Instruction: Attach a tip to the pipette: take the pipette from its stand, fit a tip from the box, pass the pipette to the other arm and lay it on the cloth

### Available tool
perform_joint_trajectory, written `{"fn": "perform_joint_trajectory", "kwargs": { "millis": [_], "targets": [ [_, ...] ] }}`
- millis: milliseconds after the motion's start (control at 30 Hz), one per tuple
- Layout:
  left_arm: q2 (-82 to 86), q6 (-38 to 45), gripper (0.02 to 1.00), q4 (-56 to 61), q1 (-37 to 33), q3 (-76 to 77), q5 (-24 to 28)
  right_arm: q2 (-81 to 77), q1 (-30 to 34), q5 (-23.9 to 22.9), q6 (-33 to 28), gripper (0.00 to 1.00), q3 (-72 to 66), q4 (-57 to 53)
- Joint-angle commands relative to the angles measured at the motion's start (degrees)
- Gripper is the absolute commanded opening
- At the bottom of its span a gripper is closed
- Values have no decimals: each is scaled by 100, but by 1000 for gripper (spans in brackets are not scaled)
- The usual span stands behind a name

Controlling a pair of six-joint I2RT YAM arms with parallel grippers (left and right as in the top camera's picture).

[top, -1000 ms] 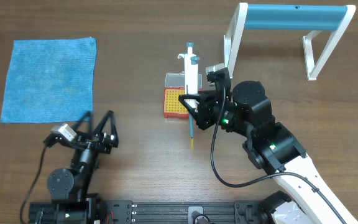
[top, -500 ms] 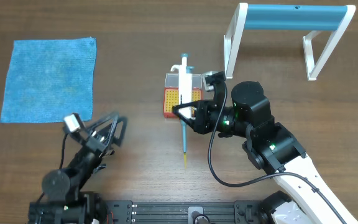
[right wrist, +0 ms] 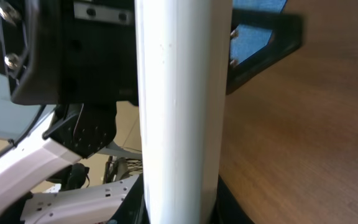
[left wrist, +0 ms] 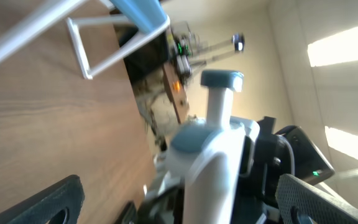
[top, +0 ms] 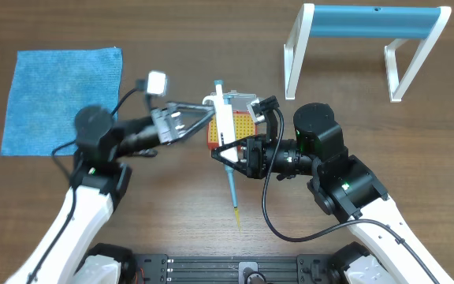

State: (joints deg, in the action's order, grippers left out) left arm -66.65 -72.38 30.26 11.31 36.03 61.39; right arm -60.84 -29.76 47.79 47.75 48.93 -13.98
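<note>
Right gripper [top: 231,150]: clamped on the white body of one pipette [top: 224,126], held above mid-table, thin end toward the near edge. A tip at that end is visible.

Left gripper [top: 206,117]: spread apart, one finger [left wrist: 48,199] on each side of the pipette's plunger end. Contact cannot be judged.

One tip box [top: 245,124] lies under the pipette, partly covered.

One blue cloth [top: 61,102] lies by the table's [top: 172,197] far left corner. One stand [top: 369,21] is at the far right.
</note>
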Motion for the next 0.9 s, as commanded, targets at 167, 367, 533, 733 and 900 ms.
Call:
{"fn": "perform_joint_trajectory", "kwargs": {
  "millis": [167, 367, 533, 733, 900],
  "targets": [
    [-905, 387, 1000, 516, 494, 769, 295, 59, -44, 136, -2, 80, 101, 35],
    [-907, 411, 998, 511, 435, 769, 601, 61, 11, 114, -258, 82, 101, 33],
    [-905, 411, 952, 511, 365, 769, 754, 61, 96, 138, -258, 82, 101, 33],
    [-905, 409, 356, 511, 367, 769, 789, 61, 96, 140, -258, 80, 101, 33],
    [-905, 387, 27, 514, 378, 769, 813, 61, 96, 140, -256, 80, 101, 33]
  ]
}}
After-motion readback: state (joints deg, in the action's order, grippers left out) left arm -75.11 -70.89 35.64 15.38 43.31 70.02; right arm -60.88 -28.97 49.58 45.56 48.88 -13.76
